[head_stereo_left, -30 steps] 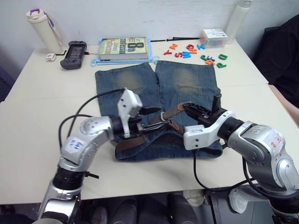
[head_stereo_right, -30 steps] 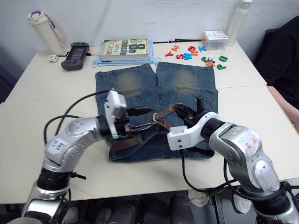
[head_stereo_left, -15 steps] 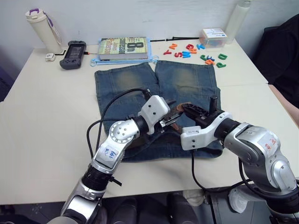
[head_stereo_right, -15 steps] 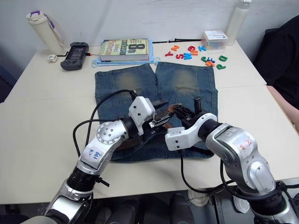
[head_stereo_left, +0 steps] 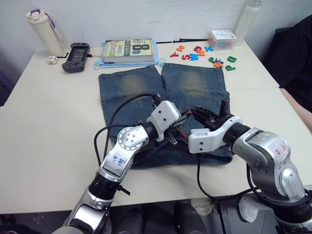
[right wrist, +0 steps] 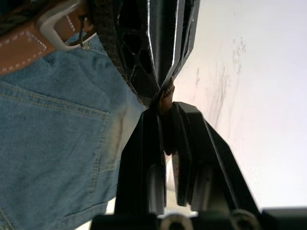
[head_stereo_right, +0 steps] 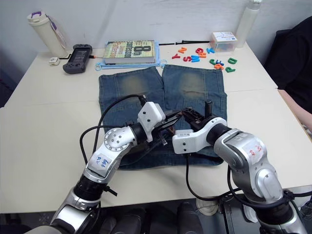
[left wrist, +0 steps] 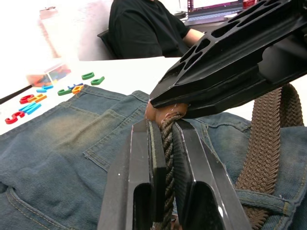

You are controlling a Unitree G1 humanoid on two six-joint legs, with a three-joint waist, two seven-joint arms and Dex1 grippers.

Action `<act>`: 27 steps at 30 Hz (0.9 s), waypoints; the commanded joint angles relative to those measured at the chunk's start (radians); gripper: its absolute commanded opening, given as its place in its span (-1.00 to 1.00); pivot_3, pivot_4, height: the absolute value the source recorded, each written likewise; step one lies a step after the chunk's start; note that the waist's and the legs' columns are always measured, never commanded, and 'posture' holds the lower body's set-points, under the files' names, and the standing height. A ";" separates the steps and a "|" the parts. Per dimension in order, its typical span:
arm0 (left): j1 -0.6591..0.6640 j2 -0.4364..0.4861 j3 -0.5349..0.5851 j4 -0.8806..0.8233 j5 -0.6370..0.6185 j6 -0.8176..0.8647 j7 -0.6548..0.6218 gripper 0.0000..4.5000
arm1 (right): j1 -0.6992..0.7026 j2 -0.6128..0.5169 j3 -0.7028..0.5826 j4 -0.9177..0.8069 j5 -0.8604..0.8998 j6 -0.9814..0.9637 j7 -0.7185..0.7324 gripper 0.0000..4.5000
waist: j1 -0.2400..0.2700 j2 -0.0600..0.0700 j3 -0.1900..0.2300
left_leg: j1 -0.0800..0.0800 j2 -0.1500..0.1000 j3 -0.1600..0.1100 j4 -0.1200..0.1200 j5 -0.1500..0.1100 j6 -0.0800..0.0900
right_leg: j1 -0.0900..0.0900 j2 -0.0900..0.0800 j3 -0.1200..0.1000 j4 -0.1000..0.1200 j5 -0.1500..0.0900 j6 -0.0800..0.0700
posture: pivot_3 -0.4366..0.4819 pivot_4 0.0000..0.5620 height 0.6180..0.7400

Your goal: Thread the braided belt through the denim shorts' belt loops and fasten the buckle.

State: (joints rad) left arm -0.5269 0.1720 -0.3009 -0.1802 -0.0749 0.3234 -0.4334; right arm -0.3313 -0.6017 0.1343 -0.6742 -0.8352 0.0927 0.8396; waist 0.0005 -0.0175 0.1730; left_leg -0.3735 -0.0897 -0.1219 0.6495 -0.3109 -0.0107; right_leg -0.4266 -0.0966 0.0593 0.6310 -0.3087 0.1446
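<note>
Left claw (left wrist: 163, 143) moved in; both claws grip braided belt (left wrist: 263, 143).

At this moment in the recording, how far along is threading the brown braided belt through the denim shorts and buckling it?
Partly done, at most. The dark-brown braided belt already lies along the waistband of the blue denim shorts and passes under one belt loop. In hand: the left gripper and right gripper both pinch the belt's end above the shorts. Left: the other loops, which I cannot check, and fastening the silver buckle, open now.
</note>
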 commanded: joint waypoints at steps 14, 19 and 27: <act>0.025 -0.097 0.284 -0.111 -0.422 0.364 -0.024 -1.00 | 0.091 0.386 -0.014 -0.153 0.086 0.910 0.169 0.97 | -0.002 0.000 -0.001 | 0.001 0.001 0.000 0.001 0.000 0.000 | -0.002 0.000 -0.001 0.006 -0.001 -0.001 | -0.05 -0.47 1.00; 0.031 -0.094 0.288 -0.141 -0.471 0.403 -0.013 -1.00 | 0.103 0.434 0.097 -0.125 0.085 1.011 0.059 0.97 | -0.002 0.000 -0.001 | 0.001 0.000 0.000 0.002 0.000 -0.001 | -0.002 -0.001 -0.001 0.007 -0.001 -0.001 | -0.05 -0.47 1.00; -0.033 -0.121 0.455 -0.169 -0.732 0.529 0.048 -1.00 | 0.254 0.287 0.195 -0.067 0.108 0.980 -0.028 0.97 | -0.002 0.000 -0.001 | 0.003 0.000 0.001 0.001 0.000 -0.001 | -0.001 -0.001 -0.001 0.006 -0.001 -0.001 | -0.05 -0.47 1.00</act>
State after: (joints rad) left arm -0.5132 0.0579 0.0823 -0.2827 -0.6953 0.8343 -0.4034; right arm -0.1149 -0.2801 0.3145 -0.7724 -0.7306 1.0708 0.8212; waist -0.0011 -0.0175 0.1717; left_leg -0.3707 -0.0897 -0.1215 0.6514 -0.3112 -0.0117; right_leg -0.4273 -0.0974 0.0580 0.6375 -0.3093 0.1435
